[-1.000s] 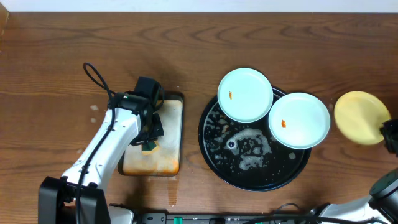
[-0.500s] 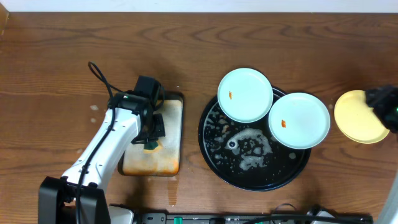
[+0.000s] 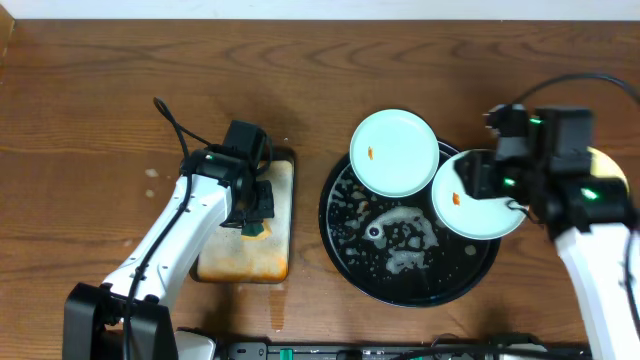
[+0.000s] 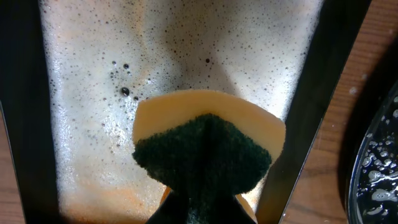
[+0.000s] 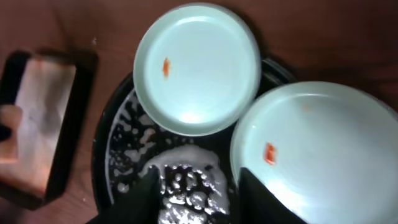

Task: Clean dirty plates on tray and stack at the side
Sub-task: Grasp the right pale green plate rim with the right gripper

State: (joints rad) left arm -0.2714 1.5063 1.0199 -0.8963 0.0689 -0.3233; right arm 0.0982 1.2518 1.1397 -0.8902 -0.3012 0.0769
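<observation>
Two pale mint plates lean on the far rim of the round black tray (image 3: 345,262), which holds soapy foam. Each has an orange smear: the left plate (image 3: 395,152) (image 5: 196,68) and the right plate (image 3: 480,215) (image 5: 323,149). The yellow plate (image 3: 608,168) lies on the table to the right, mostly hidden by my right arm. My right gripper (image 3: 478,182) (image 5: 196,199) hovers open over the right plate's upper left part, holding nothing. My left gripper (image 3: 255,212) is shut on a yellow-and-green sponge (image 4: 205,149) above the rectangular tray.
The rectangular metal tray (image 3: 245,262) (image 4: 81,93), left of the black tray, holds foamy, orange-tinted water. A black cable (image 3: 165,125) loops off my left arm. The tabletop is brown wood.
My right arm has swung in from the right edge to above the right mint plate, covering most of the yellow plate. My left gripper with the sponge shifted slightly right.
</observation>
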